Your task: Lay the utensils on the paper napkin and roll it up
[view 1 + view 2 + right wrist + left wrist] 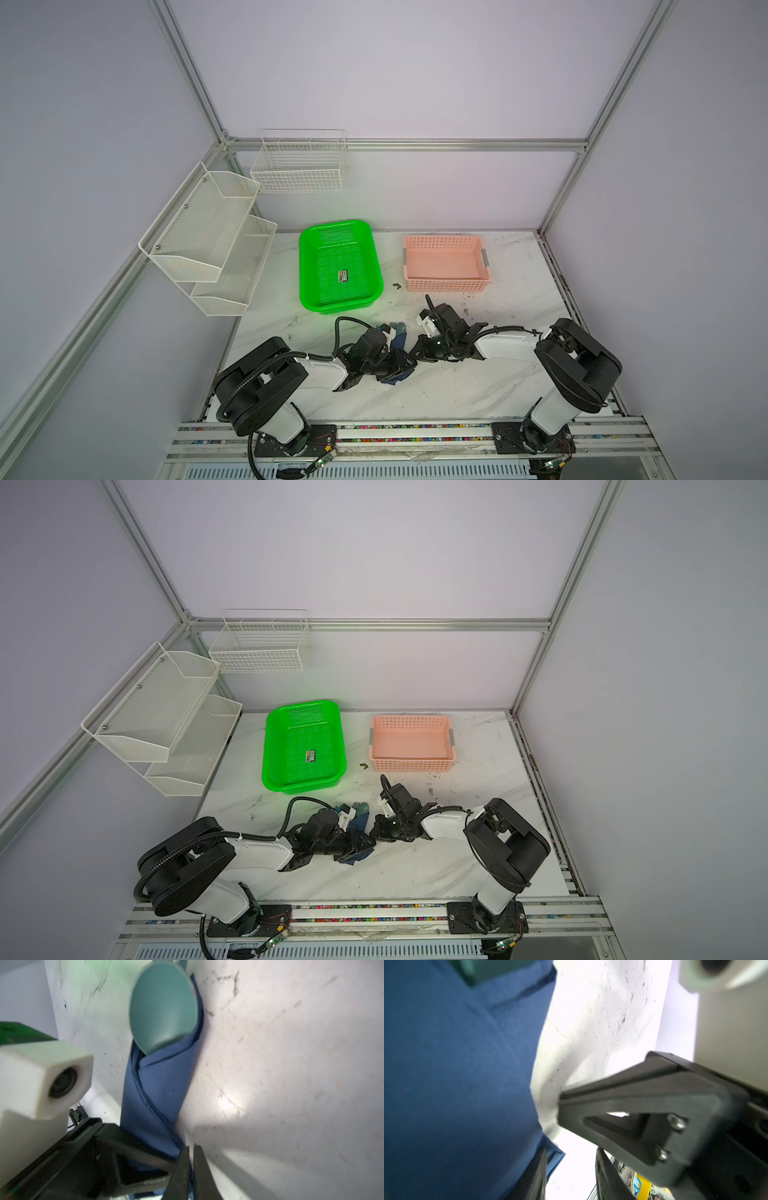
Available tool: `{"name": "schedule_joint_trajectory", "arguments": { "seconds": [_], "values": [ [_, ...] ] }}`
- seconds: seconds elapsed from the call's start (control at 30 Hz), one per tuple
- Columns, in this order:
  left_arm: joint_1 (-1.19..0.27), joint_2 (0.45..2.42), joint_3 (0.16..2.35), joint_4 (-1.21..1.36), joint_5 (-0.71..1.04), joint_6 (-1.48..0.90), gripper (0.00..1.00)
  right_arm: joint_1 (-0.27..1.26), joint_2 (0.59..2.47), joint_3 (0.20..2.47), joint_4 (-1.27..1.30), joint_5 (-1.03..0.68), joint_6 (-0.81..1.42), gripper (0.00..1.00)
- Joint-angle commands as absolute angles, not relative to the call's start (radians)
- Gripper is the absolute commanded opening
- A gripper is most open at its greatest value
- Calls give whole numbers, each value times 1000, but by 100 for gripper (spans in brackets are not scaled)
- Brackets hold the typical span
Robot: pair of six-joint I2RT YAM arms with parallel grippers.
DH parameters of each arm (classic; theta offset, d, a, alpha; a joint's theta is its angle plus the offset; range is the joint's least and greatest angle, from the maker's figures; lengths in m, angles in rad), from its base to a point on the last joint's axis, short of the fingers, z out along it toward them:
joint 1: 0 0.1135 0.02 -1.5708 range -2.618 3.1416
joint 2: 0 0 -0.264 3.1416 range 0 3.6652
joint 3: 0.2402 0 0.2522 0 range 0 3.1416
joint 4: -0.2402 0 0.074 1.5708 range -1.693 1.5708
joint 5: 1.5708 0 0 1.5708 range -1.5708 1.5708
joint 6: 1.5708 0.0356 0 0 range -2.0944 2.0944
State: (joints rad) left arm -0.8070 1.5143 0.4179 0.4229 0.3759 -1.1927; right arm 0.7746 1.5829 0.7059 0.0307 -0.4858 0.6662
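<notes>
From where I stand, the paper napkin (158, 1088) lies rolled up near the middle of the marble table (457, 390), between the two arms. The spoon (164, 1007) bowl and the fork (356, 805) tines poke out of its far end, toward the green basket (376, 257). That basket's front rim is near the roll's far end, and the pink basket (446, 284) sits further off to the right. Bare tabletop lies open between the roll and the front rail (415, 428), and out to the right edge. The wire racks (199, 232) on the left and back walls are close together.

The left gripper (398, 365) is down at the near part of the roll, jaws partly spread. I can see both fingers, one right at the napkin, with a strip of marble between it and the other.

The right gripper (191, 1149) meets the roll's near end with its jaws a thin slit apart and blue showing in the slit. Whether they pinch the paper I cannot tell.
</notes>
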Motion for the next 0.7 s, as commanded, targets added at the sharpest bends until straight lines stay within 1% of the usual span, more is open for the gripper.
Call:
{"name": "schedule_joint_trajectory", "arguments": {
  "seconds": [0.0,0.03,0.1,0.13,0.2,0.27,0.33,0.4,0.57,0.67],
  "values": [
    [-792,1479,395,414,346,-1184,41,781,1483,683,-33,-438,709,16],
    [-790,1478,393,416,348,-1186,42,780,1452,671,-38,-431,719,19],
    [-786,1477,393,420,351,-1187,42,781,1398,641,-34,-434,726,31],
    [-785,1478,393,423,354,-1186,42,781,1379,626,-35,-434,727,34],
    [-783,1479,392,432,354,-1189,43,781,1338,605,-45,-431,740,36],
    [-781,1484,389,450,357,-1193,43,781,1316,580,-42,-438,759,36],
    [-778,1494,382,482,364,-1204,44,782,1298,547,-22,-450,785,33],
    [-776,1507,371,525,373,-1218,44,785,1284,515,14,-462,815,27],
    [-772,1533,340,629,389,-1255,45,790,1283,433,213,-519,903,0],
    [-772,1534,332,644,390,-1261,46,802,1308,395,360,-546,955,0]
  ]
}}
